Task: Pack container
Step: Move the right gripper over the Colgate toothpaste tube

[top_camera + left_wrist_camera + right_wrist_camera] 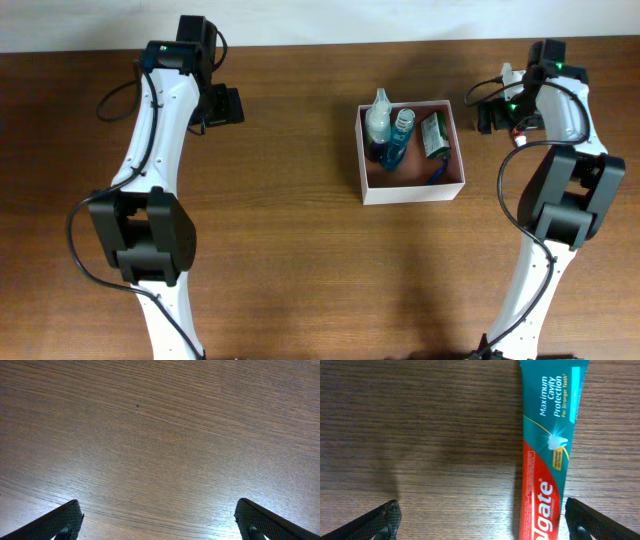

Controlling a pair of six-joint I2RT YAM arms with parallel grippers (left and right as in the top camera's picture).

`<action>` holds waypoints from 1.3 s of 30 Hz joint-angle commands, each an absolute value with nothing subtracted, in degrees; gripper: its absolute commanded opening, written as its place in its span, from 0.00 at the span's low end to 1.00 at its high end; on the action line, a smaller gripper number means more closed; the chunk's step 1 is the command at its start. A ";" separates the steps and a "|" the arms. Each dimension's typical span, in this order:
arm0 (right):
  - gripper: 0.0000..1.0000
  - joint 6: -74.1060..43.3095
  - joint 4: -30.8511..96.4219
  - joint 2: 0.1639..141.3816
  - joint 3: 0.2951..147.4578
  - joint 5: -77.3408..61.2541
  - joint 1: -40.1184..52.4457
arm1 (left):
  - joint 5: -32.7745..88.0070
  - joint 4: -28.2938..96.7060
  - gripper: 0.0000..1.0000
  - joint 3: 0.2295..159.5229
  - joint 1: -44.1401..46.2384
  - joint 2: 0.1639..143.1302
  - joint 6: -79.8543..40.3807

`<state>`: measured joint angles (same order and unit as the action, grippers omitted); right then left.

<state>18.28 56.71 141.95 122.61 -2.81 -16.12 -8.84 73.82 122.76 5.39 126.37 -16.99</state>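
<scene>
The container (412, 195) is a square, shallow box with white walls at the centre right of the table. It holds a clear bottle (378, 124), a blue bottle (399, 140) and a green packet (433, 135). My right gripper (490, 110) is just right of the container. In the right wrist view it is open (481, 502) over the table. A red and teal Colgate toothpaste tube (547, 460) lies flat between the jaws, close to the right finger. My left gripper (228, 105) is far left of the container, open (157, 505) and empty over bare wood.
The table (300, 250) is brown wood. A small blue item (437, 175) lies in the container's front right corner. Both arm bases (150, 240) (565, 200) stand at the near side.
</scene>
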 commanded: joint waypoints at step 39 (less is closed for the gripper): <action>0.68 19.29 53.49 144.81 122.78 -3.40 -19.27 | -8.82 73.73 0.99 122.61 5.23 125.78 -17.54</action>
